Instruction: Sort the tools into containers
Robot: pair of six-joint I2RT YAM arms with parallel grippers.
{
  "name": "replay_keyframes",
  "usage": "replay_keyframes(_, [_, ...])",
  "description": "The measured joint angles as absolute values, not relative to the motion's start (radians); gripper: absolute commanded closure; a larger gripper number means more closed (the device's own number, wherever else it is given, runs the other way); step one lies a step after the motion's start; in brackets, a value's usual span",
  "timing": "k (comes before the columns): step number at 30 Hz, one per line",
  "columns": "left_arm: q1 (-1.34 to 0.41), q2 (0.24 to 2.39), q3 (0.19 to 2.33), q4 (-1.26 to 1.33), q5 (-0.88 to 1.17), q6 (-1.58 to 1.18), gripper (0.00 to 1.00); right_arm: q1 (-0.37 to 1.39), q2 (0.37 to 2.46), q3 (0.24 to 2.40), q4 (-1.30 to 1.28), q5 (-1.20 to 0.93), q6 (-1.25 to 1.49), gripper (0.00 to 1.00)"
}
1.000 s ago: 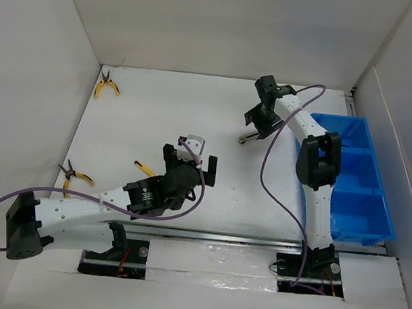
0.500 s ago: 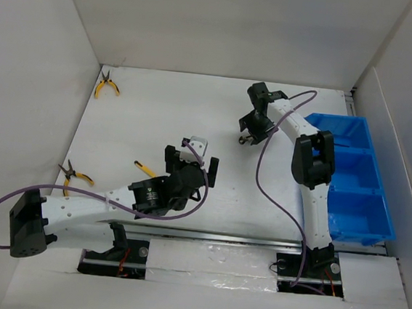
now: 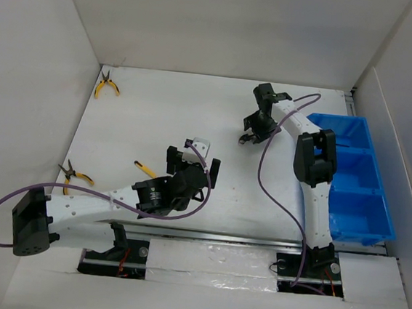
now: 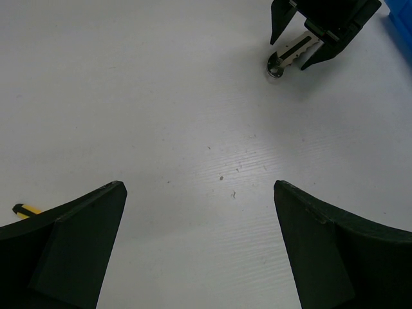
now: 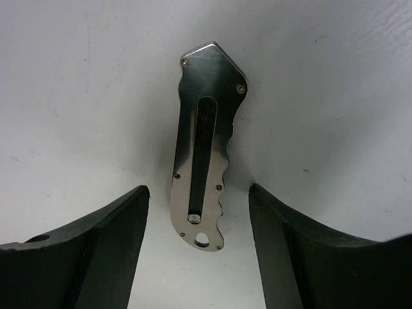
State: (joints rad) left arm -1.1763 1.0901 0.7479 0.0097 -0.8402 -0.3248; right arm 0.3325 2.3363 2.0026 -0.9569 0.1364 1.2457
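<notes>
my right gripper (image 5: 197,188) is wide open and holding nothing, straddling the utility knife (image 5: 205,129), which lies flat on the desk (image 5: 77,77) mid-frame. i'd lower squarely, then close across its narrow width. the top view shows the blue bin (image 3: 365,210), at right. my left gripper (image 4: 196,187) is open too, and empty.

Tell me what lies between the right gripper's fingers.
Between the right gripper's open fingers lies the grey utility knife, flat on the table, with a bare gap on either side. The right wrist view shows it.
</notes>
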Motion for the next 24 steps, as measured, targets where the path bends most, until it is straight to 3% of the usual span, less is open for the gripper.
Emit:
replay_keyframes(19, [-1.176, 1.090, 0.749, -0.002, -0.866, -0.335, 0.01, 0.355, 2.463, 2.239, -1.147, 0.200, 1.253, 0.38])
replay_keyframes(24, [-1.176, 1.076, 0.748, -0.006, -0.867, -0.337, 0.01, 0.365, 2.465, 2.242, -1.172, 0.210, 1.262, 0.46])
